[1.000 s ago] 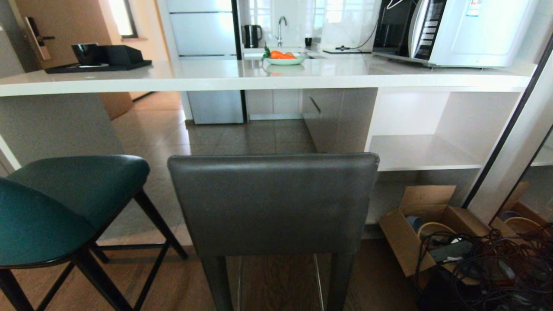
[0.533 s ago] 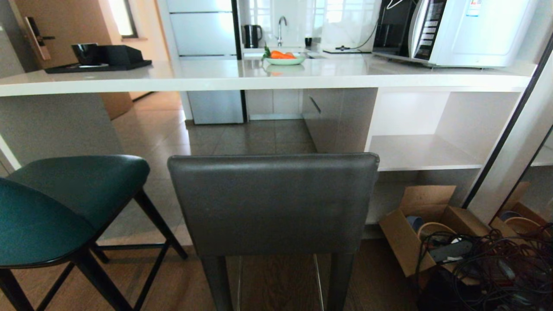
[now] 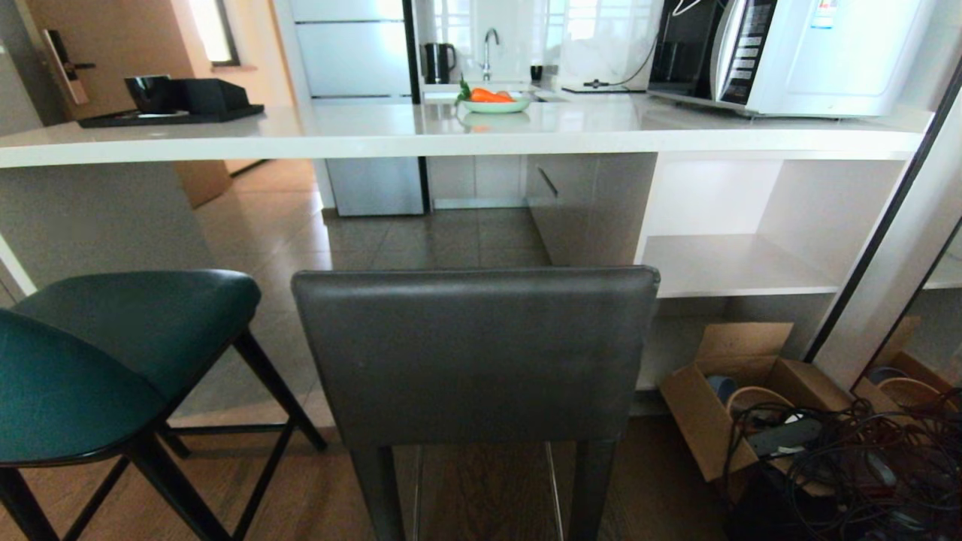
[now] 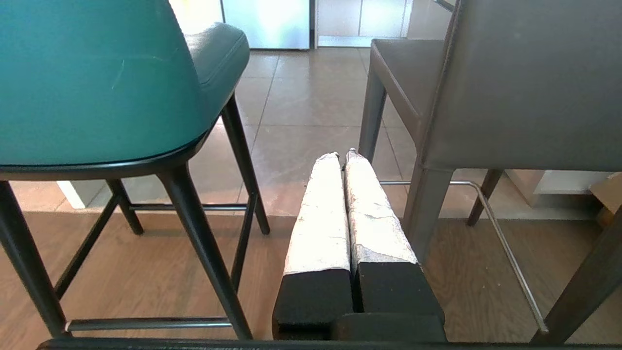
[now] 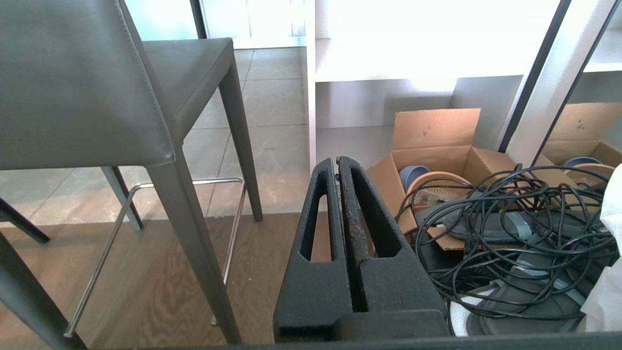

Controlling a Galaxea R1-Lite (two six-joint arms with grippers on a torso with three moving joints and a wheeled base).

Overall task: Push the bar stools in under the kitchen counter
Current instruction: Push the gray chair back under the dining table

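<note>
grey stool (image 3: 475,353): centre, near, out from the counter
teal stool (image 3: 113,353): left of grey
counter (image 3: 451,131): far, above both
left gripper (image 4: 343,156): clenched, empty, between stools
right gripper (image 5: 337,161): clenched, empty, right of grey
cardboard box (image 3: 740,391): right, floor

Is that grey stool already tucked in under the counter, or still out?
Out. The grey stool stands wholly in front of the counter edge, its back nearest the camera, its front legs about at the line of that edge.

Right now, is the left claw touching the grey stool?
Apart. The left wrist view shows floor between the shut left claw and the grey stool.
</note>
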